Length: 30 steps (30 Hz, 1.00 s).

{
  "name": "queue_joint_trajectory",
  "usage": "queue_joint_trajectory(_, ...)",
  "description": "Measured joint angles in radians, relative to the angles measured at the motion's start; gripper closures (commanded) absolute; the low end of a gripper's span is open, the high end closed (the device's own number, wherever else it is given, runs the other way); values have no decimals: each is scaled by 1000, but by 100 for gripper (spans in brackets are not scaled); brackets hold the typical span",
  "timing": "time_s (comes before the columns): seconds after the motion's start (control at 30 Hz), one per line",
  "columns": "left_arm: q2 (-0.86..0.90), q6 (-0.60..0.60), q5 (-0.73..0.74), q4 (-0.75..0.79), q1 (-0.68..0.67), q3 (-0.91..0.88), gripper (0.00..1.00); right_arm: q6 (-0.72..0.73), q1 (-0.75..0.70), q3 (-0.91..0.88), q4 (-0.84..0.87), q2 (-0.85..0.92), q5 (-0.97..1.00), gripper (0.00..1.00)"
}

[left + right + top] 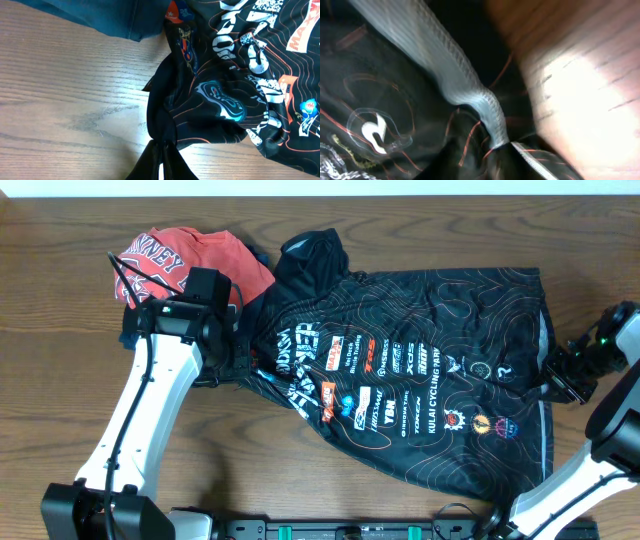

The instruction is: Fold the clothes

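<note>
The clothes include one black jersey (420, 370) with wavy line pattern and coloured logos, lying spread across the middle of the table. My left gripper (243, 368) sits at its left edge. In the left wrist view it (161, 152) is shut on a bunched fold of the jersey (225, 75), which is pulled into a point at the fingertips. My right gripper (556, 377) is at the jersey's right edge. The right wrist view is blurred. In it, the black cloth (395, 100) and a grey mesh strip (445, 65) gather into the jaws of the gripper (502, 150).
A crumpled red T-shirt (185, 260) with white lettering lies at the back left, touching the jersey's collar end. A navy garment (100, 15) lies beside it. Bare wooden table (60, 380) shows to the left, and a black rail (330, 530) runs along the front edge.
</note>
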Motion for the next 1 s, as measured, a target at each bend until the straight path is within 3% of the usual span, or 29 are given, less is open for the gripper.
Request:
queue_joint_trajectory(0.07, 0, 0, 0, -6, 0, 0, 94, 10, -2, -6, 26, -4, -4, 99)
queue_joint_trajectory(0.4, 0, 1, -14, -31, 21, 10, 94, 60, -47, -6, 70, -8, -15, 99)
queue_joint_trajectory(0.67, 0, 7, -28, -113, 87, 206, 95, 82, -82, -6, 107, -11, -14, 99)
queue_joint_trajectory(1.0, -2, 24, -51, -126, 89, 219, 94, 85, -85, 21, 140, -6, 23, 99)
